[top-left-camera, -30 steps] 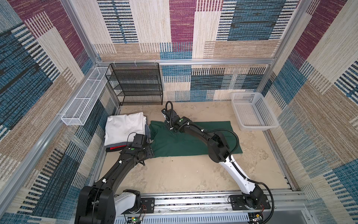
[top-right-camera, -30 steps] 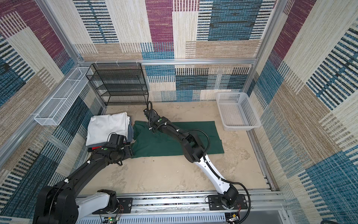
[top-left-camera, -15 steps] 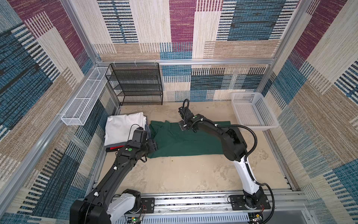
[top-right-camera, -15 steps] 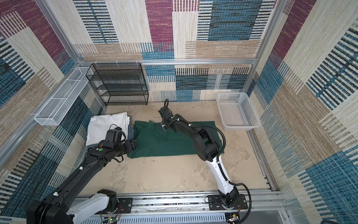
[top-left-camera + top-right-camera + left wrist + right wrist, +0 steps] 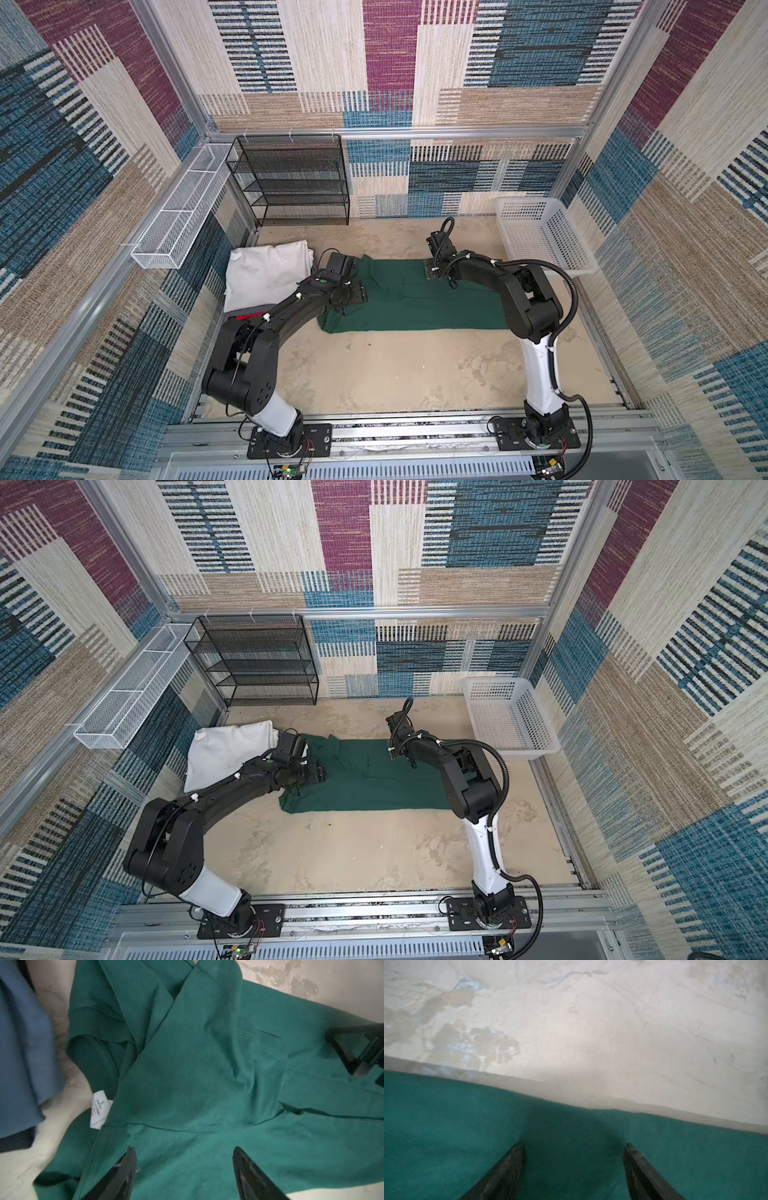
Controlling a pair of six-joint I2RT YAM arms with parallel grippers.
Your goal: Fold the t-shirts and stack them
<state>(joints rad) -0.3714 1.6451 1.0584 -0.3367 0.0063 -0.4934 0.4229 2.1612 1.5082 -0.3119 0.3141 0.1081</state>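
Stack (image 5: pixel 266 272) at left untouched; L gripper (image 5: pixel 184 1152) has been shifted onto rumpled neck end of green tee (image 5: pixel 415 307) beside stack, jaws apart, nothing held; R gripper (image 5: pixel 573 1147) has been moved right along far edge, likewise spread & empty – prev fold prob released, next pending.

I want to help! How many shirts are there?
4. The green shirt lies spread in the middle. Left of it, the white shirt covers the grey shirt and red shirt. More may be hidden.
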